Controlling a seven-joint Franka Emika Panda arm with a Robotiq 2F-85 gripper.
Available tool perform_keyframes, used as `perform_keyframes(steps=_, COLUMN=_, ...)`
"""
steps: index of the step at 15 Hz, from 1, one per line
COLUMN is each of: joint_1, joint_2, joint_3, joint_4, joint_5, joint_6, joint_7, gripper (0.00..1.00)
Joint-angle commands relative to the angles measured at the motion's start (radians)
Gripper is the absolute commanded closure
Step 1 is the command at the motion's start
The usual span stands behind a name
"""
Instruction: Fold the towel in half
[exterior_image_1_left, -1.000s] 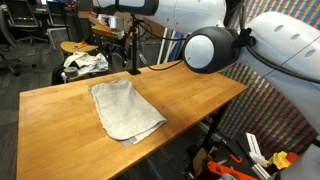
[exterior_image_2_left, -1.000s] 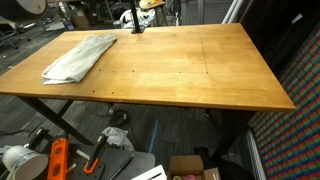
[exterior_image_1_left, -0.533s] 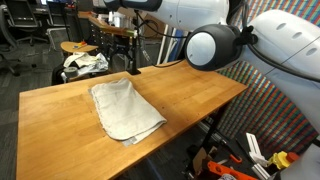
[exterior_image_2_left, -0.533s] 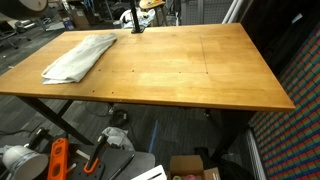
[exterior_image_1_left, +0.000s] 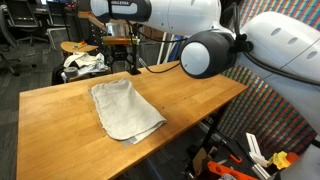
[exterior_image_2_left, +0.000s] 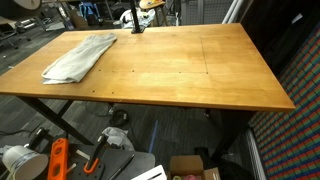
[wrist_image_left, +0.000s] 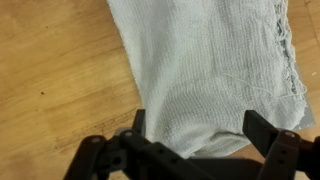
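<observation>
Currently I see my tool (wrist_image_left: 195, 122) spread wide and empty over the towel (wrist_image_left: 210, 65). In an exterior view the towel (exterior_image_2_left: 80, 57) lies on the surface (exterior_image_2_left: 200, 70), toward its far left.

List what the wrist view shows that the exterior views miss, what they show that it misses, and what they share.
Wrist view only: the cloth's weave and a ragged edge on the right. Exterior views only: the towel's full rumpled outline, the whole wooden table with its edges and legs, the robot arm, and a smaller cloth bundle behind the table. Shared: the towel lying on the wooden tabletop, and the open gripper over it.
</observation>
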Motion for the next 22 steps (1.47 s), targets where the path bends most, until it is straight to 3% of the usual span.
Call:
perform_keyframes(steps=1, joint_1=0.019, joint_2=0.027, joint_3=-0.008, joint_4=0.023, joint_5=0.017, joint_6=0.014, joint_7=-0.046, gripper=0.0)
perform_keyframes(steps=8, joint_1=0.007, joint_2=0.09, joint_3=0.049, joint_4=0.03, joint_5=0.145, joint_6=0.117, joint_7=0.016, gripper=0.0)
perform_keyframes(steps=11, joint_1=0.009, joint_2=0.129, joint_3=0.064, joint_4=0.038, joint_5=0.179, joint_6=0.228, joint_7=0.024, gripper=0.0)
perform_keyframes(steps=17, joint_1=0.029, joint_2=0.191, joint_3=0.059, joint_4=0.028, joint_5=0.16, joint_6=0.375, joint_7=-0.022, gripper=0.0)
perform_keyframes(steps=22, joint_1=0.066, joint_2=0.205, joint_3=0.034, joint_4=0.02, joint_5=0.102, joint_6=0.386, joint_7=-0.129, gripper=0.0)
